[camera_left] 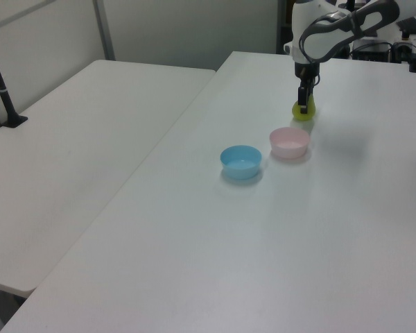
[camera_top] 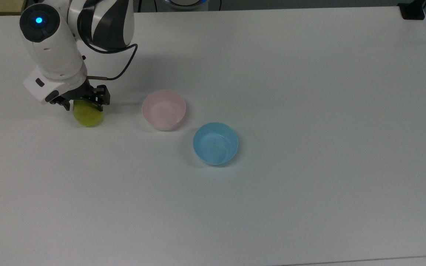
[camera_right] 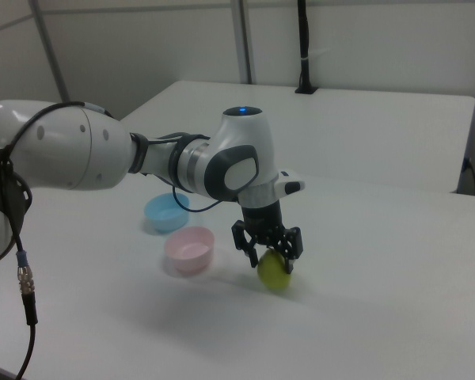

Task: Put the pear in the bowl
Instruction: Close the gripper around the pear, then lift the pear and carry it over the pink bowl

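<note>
White tabletop is carrying everything, with a second pale table standing beside it in the left view and a dark post clamped at that table's far edge. Over the big surface the white robot arm is reaching down, a black cable looping off its wrist.

Going by the task, the grasp is the step in hand. The jaws are standing spread wide and lowered around the top of the pear, one finger on each side of its narrow end, and the right view is showing no squeeze yet. The pear is sitting on the tabletop directly beneath and between the jaws, its rounded base showing below them.

Next, I judge, the jaws need to close on the fruit, lift it and carry it sideways to the pink bowl, which is lying near the jaws on the top view's right. Release should come low over the bowl, since a rounded fruit may roll or bounce out.

Beyond the pink bowl, farther from the jaws along the same diagonal, the blue bowl is sitting just beside it without touching. Nothing is lying between the jaws and the pink bowl, so the only trap is the similar blue one.
</note>
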